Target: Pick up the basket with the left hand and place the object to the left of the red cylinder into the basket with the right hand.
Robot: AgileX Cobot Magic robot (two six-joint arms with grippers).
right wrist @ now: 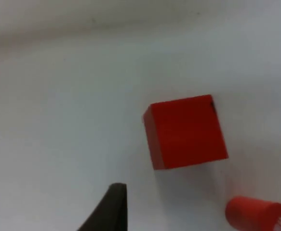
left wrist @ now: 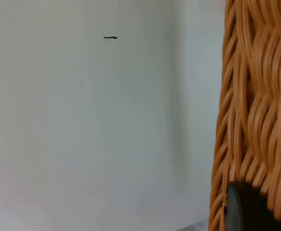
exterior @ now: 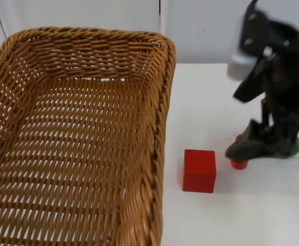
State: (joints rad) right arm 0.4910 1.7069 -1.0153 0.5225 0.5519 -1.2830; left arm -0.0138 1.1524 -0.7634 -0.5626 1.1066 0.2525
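A plain red cube sits on the white surface beside the wicker basket, grey partition wall behind; state of both jaws cannot be told.

desk: white, ends at grey wall
on it: red cube (lower centre), red cylinder just right, green piece far right

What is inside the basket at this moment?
The basket, at the left gripper, shows bare woven floor and walls where visible; its near corner is cut off. The red cube sits on the table beside it, near the right gripper.
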